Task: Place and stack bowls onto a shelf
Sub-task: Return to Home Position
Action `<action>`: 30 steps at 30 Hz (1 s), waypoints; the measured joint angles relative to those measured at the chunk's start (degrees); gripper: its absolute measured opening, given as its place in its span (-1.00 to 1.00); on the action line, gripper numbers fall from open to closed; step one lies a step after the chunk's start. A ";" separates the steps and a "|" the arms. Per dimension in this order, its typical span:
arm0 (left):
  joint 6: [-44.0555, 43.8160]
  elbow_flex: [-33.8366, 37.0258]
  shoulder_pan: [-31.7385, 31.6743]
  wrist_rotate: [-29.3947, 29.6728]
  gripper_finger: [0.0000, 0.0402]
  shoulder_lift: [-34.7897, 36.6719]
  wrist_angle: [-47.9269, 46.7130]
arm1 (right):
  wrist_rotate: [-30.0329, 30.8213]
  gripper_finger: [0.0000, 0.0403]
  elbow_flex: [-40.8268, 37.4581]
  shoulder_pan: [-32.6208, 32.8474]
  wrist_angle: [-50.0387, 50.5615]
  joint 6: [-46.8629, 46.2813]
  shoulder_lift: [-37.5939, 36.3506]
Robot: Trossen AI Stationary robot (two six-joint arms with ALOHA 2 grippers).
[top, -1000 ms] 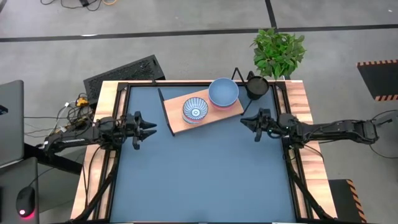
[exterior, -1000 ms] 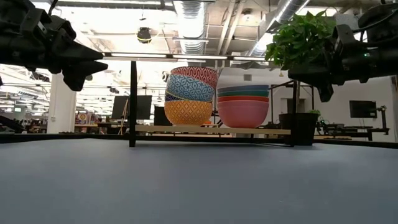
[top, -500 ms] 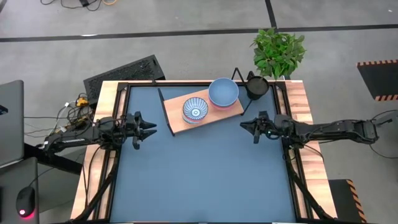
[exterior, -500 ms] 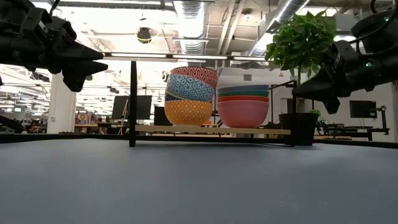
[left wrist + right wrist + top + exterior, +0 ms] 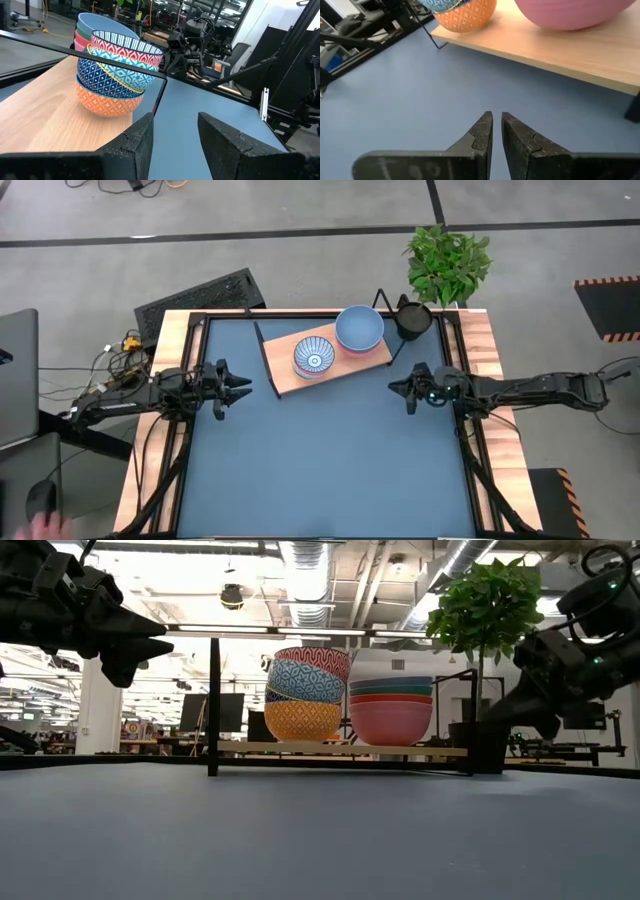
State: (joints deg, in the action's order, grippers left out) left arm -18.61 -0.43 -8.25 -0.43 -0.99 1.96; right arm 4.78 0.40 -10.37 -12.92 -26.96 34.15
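Bowls (image 5: 358, 328) near right arm's (image 5: 520, 388) down-tilted fingers (image 5: 482, 131)

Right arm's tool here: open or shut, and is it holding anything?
Shut and empty: in the right wrist view, the right arm's dark two-finger tool has its fingertips almost touching, nothing between them.

Left claw (image 5: 247, 388) parted; right claw (image 5: 393, 387) pinched together (tips nearly touching); both hovering.
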 joint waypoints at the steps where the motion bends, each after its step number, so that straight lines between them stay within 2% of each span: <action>1: 0.00 0.00 0.00 0.00 -0.31 0.00 0.00 | 0.00 -0.67 0.00 0.00 0.23 0.00 0.00; 12: 0.58 0.02 -0.02 0.14 -0.31 0.00 -0.02 | -0.02 -0.67 -0.01 0.00 0.58 0.00 0.00; 25: 9.41 -0.57 -0.04 11.31 -0.31 -0.02 -0.55 | -0.02 -0.67 -0.04 0.00 0.56 0.00 0.00; 30: 9.07 -0.66 -0.04 12.34 -0.31 -0.02 -0.66 | -0.02 -0.67 -0.04 0.00 0.56 0.00 0.00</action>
State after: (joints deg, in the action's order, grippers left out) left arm -9.54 -1.08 -8.29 11.92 -1.02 1.30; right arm 4.75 0.36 -10.37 -12.36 -26.96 34.15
